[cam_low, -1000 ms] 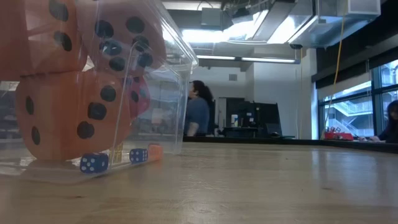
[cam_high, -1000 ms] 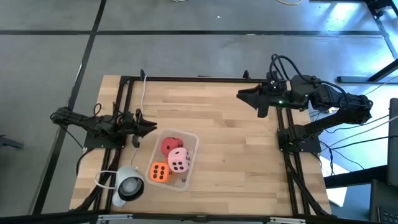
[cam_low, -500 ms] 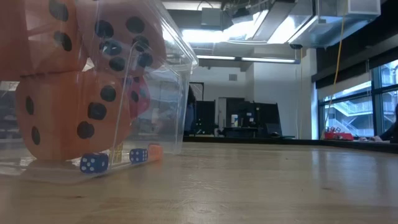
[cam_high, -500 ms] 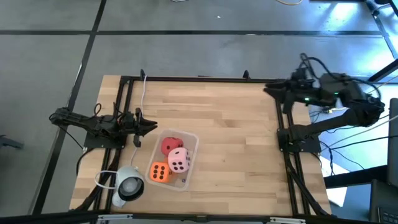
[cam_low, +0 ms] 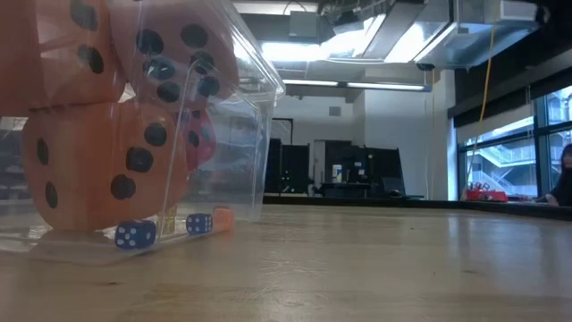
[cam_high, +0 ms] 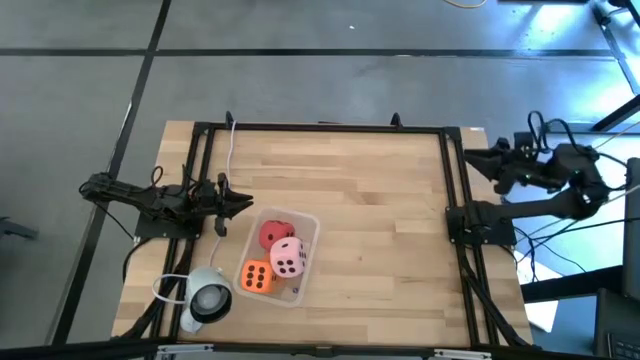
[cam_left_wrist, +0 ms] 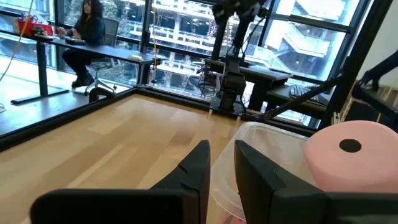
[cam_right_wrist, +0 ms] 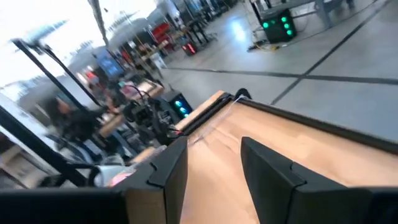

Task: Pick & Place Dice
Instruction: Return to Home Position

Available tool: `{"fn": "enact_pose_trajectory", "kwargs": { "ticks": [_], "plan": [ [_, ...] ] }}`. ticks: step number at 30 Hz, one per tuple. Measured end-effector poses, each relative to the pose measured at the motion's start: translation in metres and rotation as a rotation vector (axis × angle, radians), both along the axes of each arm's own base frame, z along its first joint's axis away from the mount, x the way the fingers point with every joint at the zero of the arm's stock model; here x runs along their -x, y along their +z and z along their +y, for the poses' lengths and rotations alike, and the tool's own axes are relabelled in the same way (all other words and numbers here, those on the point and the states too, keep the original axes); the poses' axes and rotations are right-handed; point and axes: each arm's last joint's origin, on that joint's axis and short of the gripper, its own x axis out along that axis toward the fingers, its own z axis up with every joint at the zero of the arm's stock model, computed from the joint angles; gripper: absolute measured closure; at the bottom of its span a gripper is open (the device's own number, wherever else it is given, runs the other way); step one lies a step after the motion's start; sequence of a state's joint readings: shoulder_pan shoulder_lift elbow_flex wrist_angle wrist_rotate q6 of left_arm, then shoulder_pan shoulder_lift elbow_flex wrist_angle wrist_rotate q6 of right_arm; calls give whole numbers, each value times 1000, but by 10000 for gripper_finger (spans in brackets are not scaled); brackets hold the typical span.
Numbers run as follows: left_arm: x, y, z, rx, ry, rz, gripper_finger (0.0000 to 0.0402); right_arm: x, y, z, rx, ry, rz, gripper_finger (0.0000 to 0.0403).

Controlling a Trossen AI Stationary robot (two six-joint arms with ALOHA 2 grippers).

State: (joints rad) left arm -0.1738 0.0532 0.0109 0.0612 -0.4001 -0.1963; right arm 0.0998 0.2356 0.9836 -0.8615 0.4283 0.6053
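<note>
right gripper (cam_high: 472, 157) has drawn back off the table (cam_high: 380, 200). a second ago it hung over the far right corner; now it lies outside the right-hand frame rail, above its own base. dice, bin and left arm have not shifted.

dice: a red die (cam_high: 272, 233), a pink die (cam_high: 289, 257) and an orange die (cam_high: 256, 276) sit packed together in the clear bin (cam_high: 309, 222). the bin stands on the left half of the table, toward the near edge. the low view looks through the bin wall and shows the large dice stacked against it, with small blue dice (cam_low: 134, 234) on the bin floor beneath them. no die shows loose on the table.

left gripper (cam_high: 246, 204): just beside the bin's far-left corner and pointing toward it. its fingers (cam_left_wrist: 196, 168) stand a narrow gap apart and hold nothing.

right gripper, wrist view: fingers (cam_right_wrist: 168, 168) parted wider, nothing between them, looking back across the table toward the bin.

step in hand, as judged: placing looks complete, since every die in view is inside the bin, and the right arm is on its way back to rest. the left arm appears already parked.

next move, as judged: no grasp is needed. the right arm must fold the rest of the way down over its base, keeping the fingers off the frame rail and the loose cables beside it.
</note>
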Motion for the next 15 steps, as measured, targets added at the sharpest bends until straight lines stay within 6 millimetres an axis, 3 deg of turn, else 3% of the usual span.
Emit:
{"fn": "enact_pose_trajectory", "kwargs": {
  "ticks": [5,11,13,15],
  "plan": [
    [0,1,0,1,0,-10,334,13,-45,0,-45,56,-103,254],
    [0,2,0,3,1,-22,337,-21,-74,6,-35,157,-44,254],
    [0,3,0,3,1,-23,338,-31,-93,7,-34,158,10,254],
    [0,2,0,2,0,-17,338,-38,-92,9,-40,181,-64,254]
  ]
}}
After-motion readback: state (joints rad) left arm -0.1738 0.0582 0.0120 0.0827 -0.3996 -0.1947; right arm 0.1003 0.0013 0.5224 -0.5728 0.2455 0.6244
